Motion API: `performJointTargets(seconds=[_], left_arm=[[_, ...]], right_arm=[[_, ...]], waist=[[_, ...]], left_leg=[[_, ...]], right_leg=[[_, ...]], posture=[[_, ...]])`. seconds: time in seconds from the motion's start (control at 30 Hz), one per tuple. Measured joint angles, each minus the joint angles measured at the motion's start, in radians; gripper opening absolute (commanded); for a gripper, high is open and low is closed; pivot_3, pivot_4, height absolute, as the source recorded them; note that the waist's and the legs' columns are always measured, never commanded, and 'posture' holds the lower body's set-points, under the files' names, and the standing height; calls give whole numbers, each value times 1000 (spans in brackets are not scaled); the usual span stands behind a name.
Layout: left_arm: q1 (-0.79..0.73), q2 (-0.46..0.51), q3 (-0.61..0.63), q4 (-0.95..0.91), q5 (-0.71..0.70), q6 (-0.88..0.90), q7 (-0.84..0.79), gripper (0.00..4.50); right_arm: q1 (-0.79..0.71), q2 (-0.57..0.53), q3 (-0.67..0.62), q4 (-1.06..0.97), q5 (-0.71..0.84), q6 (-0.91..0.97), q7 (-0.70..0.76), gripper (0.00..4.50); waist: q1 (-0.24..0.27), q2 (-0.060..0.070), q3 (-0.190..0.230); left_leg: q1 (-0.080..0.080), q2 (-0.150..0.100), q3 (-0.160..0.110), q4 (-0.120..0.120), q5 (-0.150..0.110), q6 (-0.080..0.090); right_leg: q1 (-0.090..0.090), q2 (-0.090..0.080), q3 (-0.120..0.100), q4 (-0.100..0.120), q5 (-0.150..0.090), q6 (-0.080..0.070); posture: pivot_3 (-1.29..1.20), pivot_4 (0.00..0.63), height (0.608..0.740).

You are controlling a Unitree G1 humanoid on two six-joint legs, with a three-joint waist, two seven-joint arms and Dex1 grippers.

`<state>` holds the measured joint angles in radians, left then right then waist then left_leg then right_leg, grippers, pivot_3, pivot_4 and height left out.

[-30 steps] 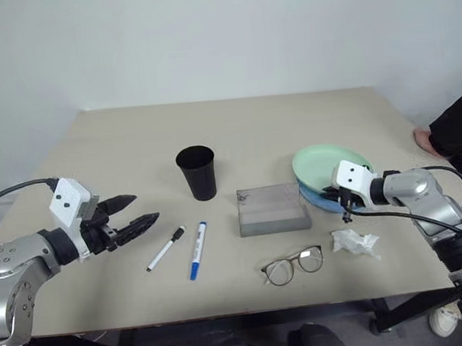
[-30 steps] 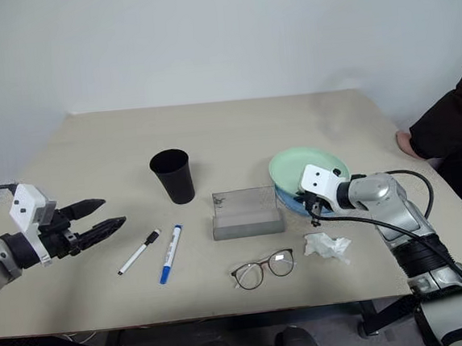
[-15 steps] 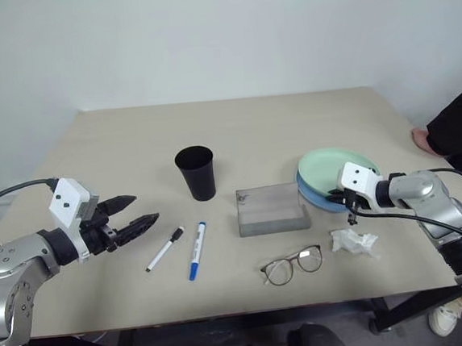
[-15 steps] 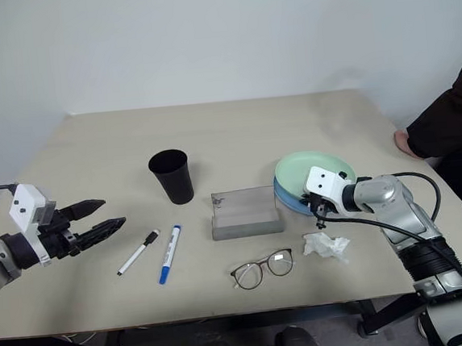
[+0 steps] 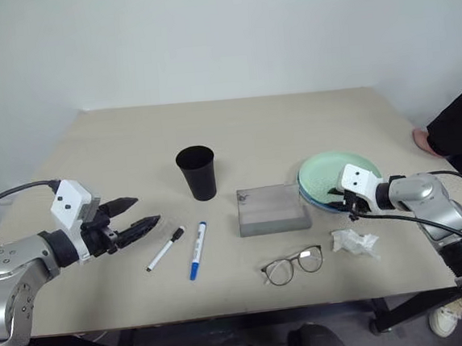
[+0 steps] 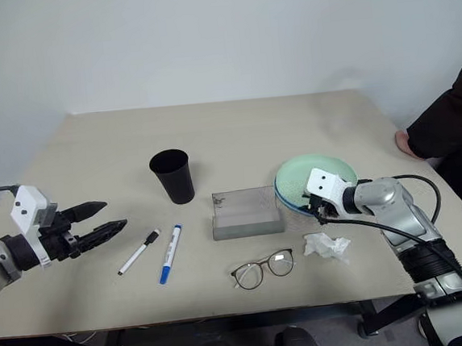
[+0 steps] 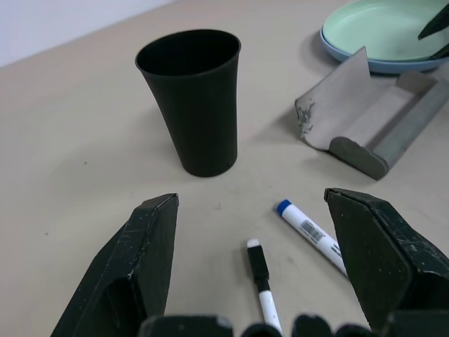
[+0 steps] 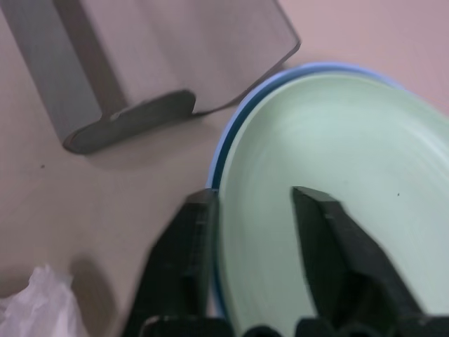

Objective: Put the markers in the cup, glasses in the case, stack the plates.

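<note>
I see the table across the middle of the frame. At centre right the mint plate now lies nested flat on the blue plate; a second ago it sat tilted and higher. My right gripper straddles their near rim with its jaws parted and letting go, where earlier they were clenched. The open case sits just left of the plates, the cup further left, the glasses at lower centre. My left gripper hangs spread and empty at lower left, unmoved. Both markers lie just right of its tips, long axes running towards the cup, so I judge the left arm nearer.
</note>
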<state>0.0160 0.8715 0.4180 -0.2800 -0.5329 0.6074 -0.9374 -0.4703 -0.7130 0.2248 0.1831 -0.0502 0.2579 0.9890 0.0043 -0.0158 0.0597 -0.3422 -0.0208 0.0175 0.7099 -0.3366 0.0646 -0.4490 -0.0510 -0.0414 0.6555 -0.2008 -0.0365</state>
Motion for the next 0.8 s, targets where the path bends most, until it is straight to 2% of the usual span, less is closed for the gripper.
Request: performJointTargets(seconds=[0.17, 0.4, 0.53, 0.8], left_arm=[[0, 10, 7, 0, 0, 0, -1, 3529], [0, 10, 7, -1, -5, 1, 0, 3529], [-1, 10, 7, -1, -14, 2, 1, 3529], [-9, 10, 3, 1, -14, 0, 0, 3529]], right_arm=[[-7, -28, -43, 0, 23, 10, 13, 4471], [-20, -136, -157, -23, 123, 92, 93, 4471], [79, -210, -205, -143, 204, 170, 171, 4471], [233, -219, -233, -349, 331, 294, 202, 4471]], waist=[[0, 0, 0], [1, 0, 0], [1, 0, 0], [1, -1, 0]], left_leg=[[0, 0, 0, 0, 0, 1], [0, 0, -1, 0, -2, 4], [0, 0, -1, 0, -3, 4], [3, 0, 0, 0, -3, 5]], right_leg=[[0, 0, 0, 0, -1, 1], [0, 0, 0, 0, 0, 1], [0, 0, 0, 0, -1, 1], [4, 0, -1, 0, -1, 2]], posture=[[0, 0, 709], [0, 0, 709], [0, 0, 709], [0, 0, 709]])
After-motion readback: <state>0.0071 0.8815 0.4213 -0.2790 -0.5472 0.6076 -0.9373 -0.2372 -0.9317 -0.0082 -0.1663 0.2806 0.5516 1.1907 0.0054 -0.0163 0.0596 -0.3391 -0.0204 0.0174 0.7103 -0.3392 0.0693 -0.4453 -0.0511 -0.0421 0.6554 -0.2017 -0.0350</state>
